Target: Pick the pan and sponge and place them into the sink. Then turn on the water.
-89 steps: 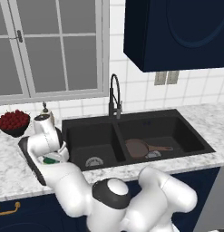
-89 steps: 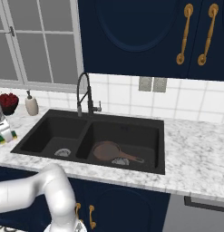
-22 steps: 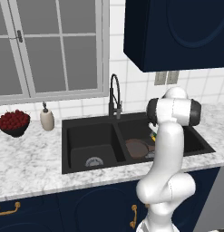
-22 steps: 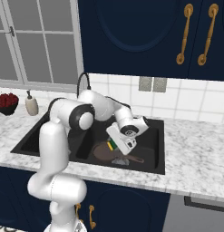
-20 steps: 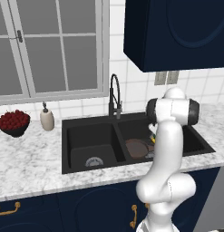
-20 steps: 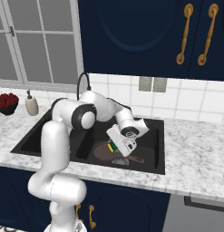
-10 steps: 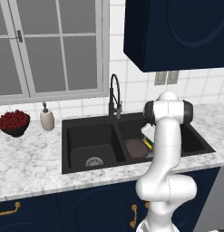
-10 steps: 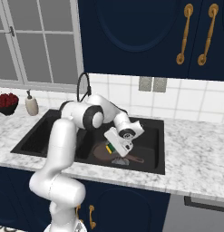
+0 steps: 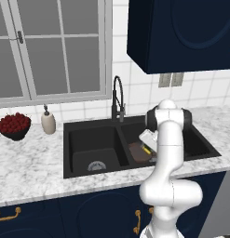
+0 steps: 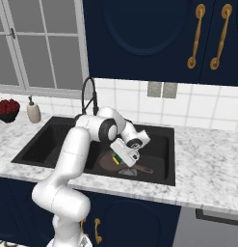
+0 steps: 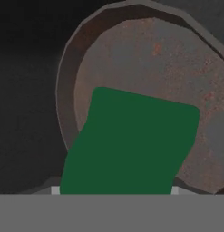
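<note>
Even, soft rendered light with no glare; the sink [image 10: 53, 140] basin stays dark around the gripper [image 10: 124, 158], and the close-up looks slightly blurred.

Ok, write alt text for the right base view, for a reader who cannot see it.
A white robot arm reaches down into the right basin of a black double sink, its gripper holding a green and yellow sponge just above a brown pan lying in that basin. A black arched faucet stands behind the sink, with no water visible.

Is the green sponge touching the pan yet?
Cannot tell. In the hand view the sponge overlaps the pan, so any gap is hidden; the right base view is too small to settle it.
</note>
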